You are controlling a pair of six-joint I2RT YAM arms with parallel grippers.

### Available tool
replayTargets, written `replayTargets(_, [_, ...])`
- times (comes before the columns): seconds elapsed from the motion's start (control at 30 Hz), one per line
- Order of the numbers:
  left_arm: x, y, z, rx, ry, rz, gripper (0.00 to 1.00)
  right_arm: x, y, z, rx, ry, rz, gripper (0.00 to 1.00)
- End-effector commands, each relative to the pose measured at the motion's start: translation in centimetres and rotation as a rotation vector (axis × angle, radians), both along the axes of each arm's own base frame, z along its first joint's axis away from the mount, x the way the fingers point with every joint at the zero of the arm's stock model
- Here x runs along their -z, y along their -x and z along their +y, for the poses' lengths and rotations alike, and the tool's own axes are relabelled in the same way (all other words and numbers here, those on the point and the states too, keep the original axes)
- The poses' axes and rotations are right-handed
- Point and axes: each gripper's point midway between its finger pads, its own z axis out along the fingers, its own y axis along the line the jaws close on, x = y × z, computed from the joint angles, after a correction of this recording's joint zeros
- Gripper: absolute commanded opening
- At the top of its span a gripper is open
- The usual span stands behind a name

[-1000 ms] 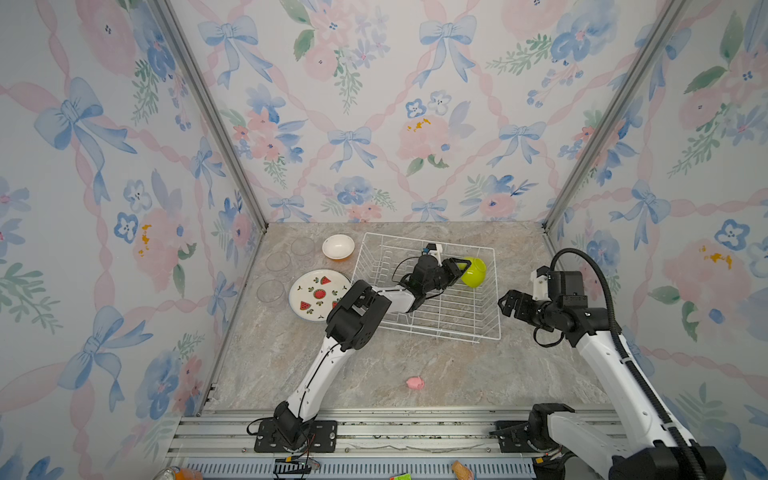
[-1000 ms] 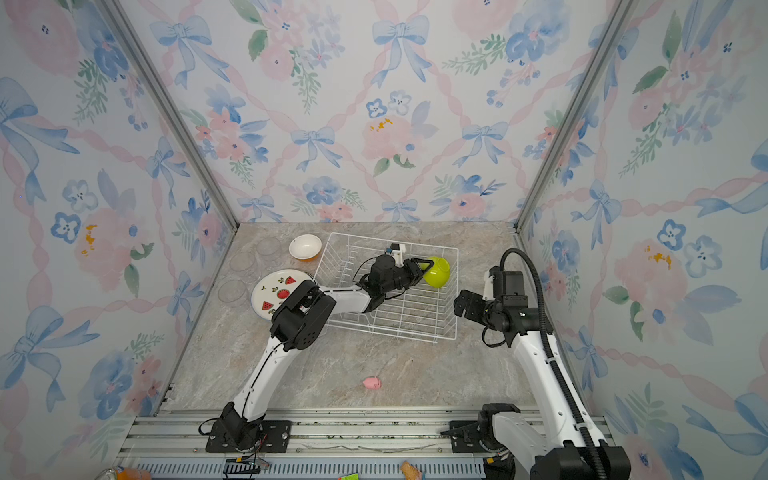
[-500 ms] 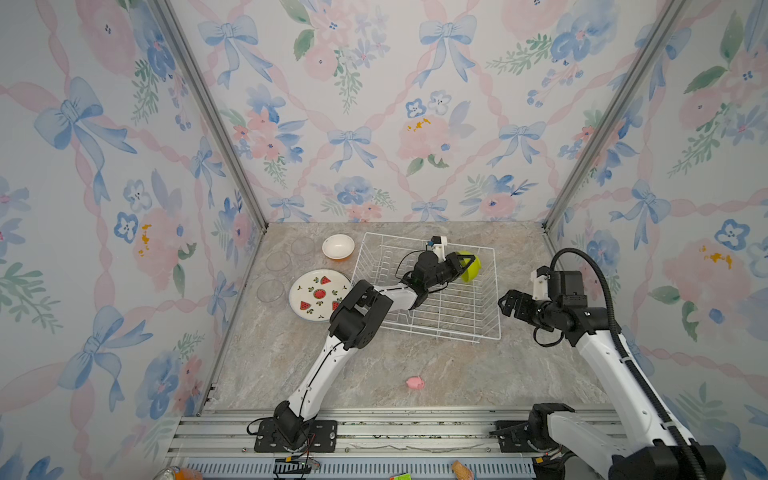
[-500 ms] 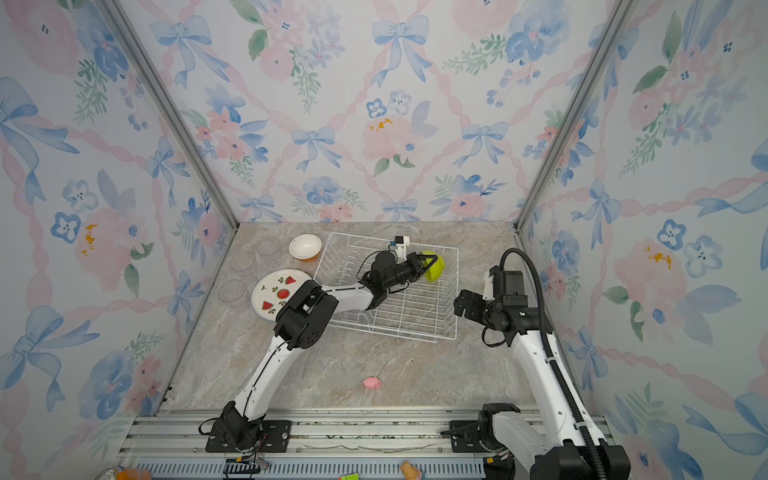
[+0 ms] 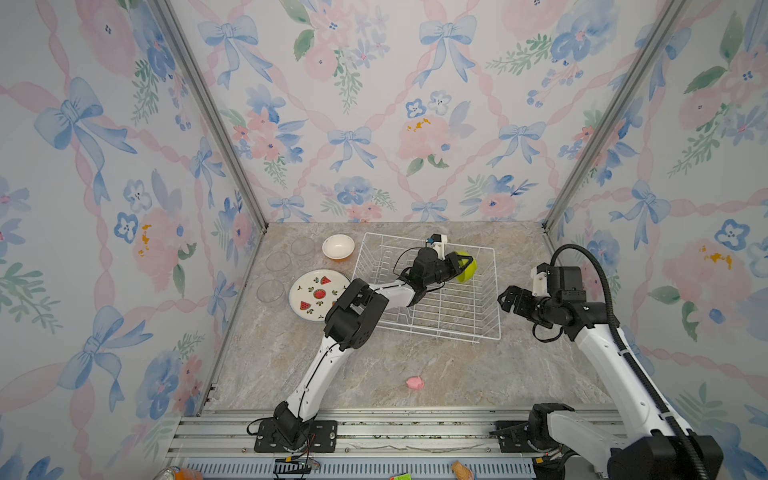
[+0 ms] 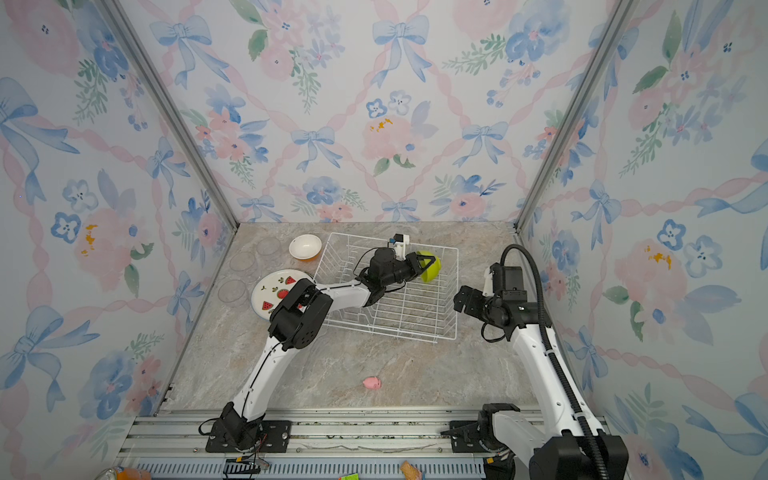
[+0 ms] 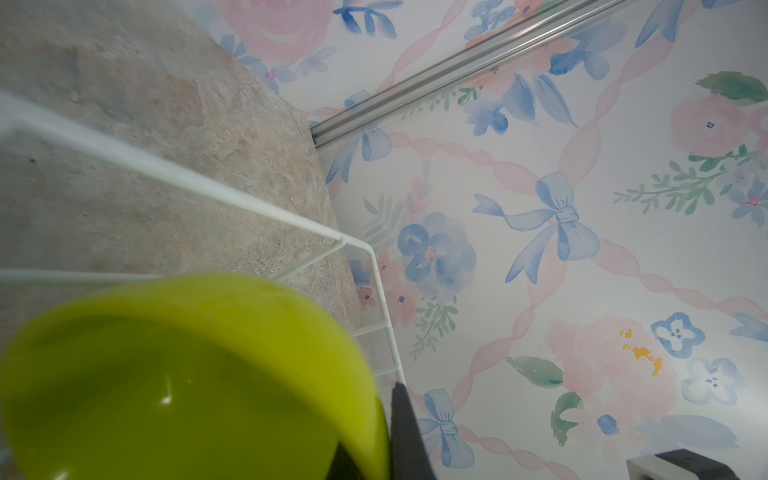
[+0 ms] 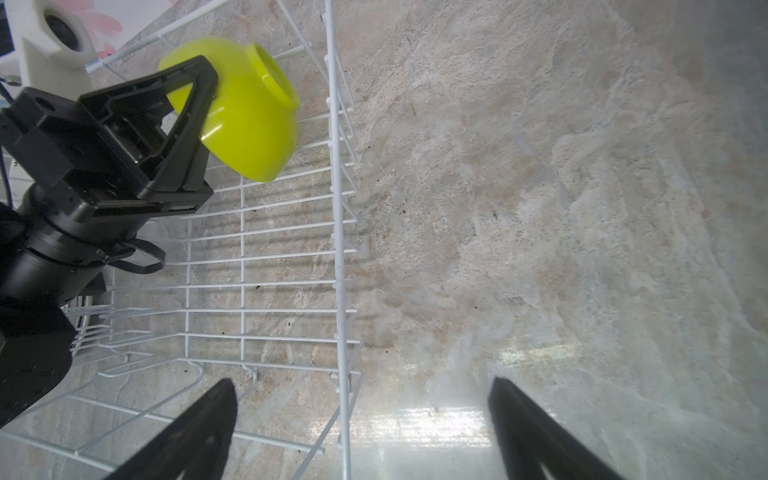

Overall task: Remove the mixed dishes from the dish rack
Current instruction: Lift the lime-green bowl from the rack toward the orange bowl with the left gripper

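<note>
Now the left end effector (image 5: 464,262) pinched the lime-green bowl (image 5: 469,272) by its rim at the dish rack's (image 8: 337,208) one o'clock corner. The right end effector (image 5: 505,299) hung wide and empty. Next, the bowl likely needed lifting clear onto the desk (image 5: 374,365).

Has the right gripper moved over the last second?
No. In a top view the right gripper stays open beside the dish rack's right rim, at the same spot along that rim as a second ago.
</note>
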Motion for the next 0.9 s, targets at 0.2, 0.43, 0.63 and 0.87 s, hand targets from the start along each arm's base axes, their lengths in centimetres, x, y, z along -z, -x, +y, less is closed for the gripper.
replayTargets(0.2, [-3.8, 1.4, 2.4, -0.002, -0.126, -0.083, 0.00, -2.4, -0.7, 0.9, 0.026, -0.055, -0.084, 0.97])
replayTargets(0.43, [-6.4, 2.6, 4.2, -0.001, -0.181, -0.121, 0.00, -3.3, -0.7, 1.6, 0.024, -0.045, -0.109, 0.97])
replayTargets(0.63, [-8.8, 4.0, 6.8, -0.047, -0.248, -0.198, 0.00, -4.2, -1.1, 2.0, 0.023, -0.027, -0.151, 0.97])
replayTargets(0.87, [-11.6, 4.4, 11.9, -0.126, -0.294, -0.225, 0.00, -3.6, -2.1, 2.3, 0.010, -0.006, -0.129, 0.97])
